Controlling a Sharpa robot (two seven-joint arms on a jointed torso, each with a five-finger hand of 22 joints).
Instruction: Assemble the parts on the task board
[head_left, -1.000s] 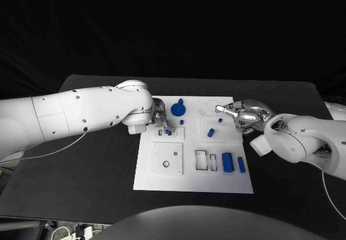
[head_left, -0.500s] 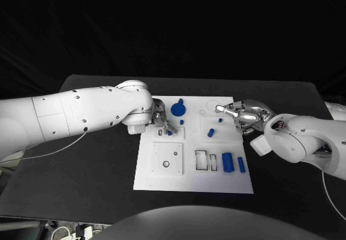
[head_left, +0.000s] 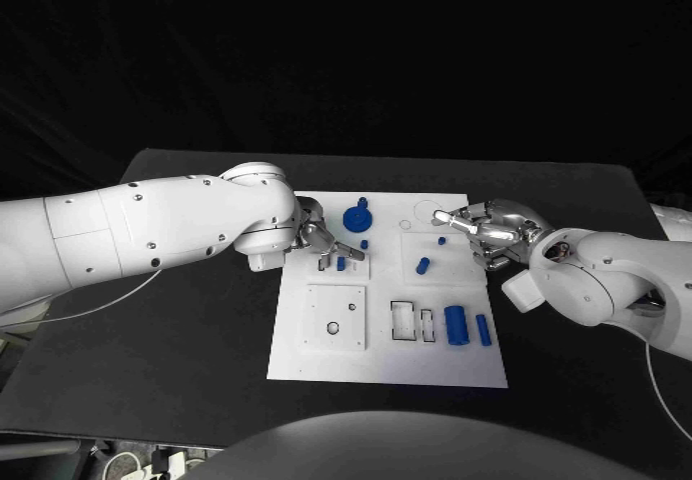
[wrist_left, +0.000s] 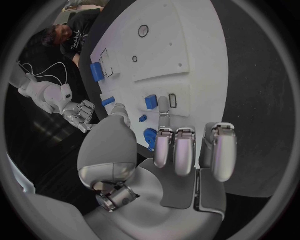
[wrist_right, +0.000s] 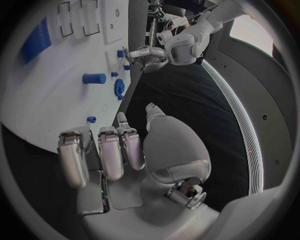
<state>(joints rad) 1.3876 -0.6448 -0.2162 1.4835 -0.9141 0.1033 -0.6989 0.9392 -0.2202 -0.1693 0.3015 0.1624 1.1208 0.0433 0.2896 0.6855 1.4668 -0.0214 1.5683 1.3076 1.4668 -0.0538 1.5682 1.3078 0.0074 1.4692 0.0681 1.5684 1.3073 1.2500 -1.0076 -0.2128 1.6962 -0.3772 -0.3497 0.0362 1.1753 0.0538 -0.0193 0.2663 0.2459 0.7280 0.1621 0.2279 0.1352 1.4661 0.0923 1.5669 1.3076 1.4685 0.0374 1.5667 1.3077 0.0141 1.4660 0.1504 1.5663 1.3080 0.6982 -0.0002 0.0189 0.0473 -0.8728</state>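
One task board (head_left: 378, 340), several blue parts (head_left: 456, 324)

You see the white task board (head_left: 387, 360) on the black table (head_left: 188, 340). Your left hand (head_left: 320, 243) hovers beside a small blue part (head_left: 342, 263) standing in a raised block. Your right hand (head_left: 483, 230) hovers at the board's right edge, fingers spread, holding nothing. Two blue cylinders (head_left: 456, 325) lie near the lower right.
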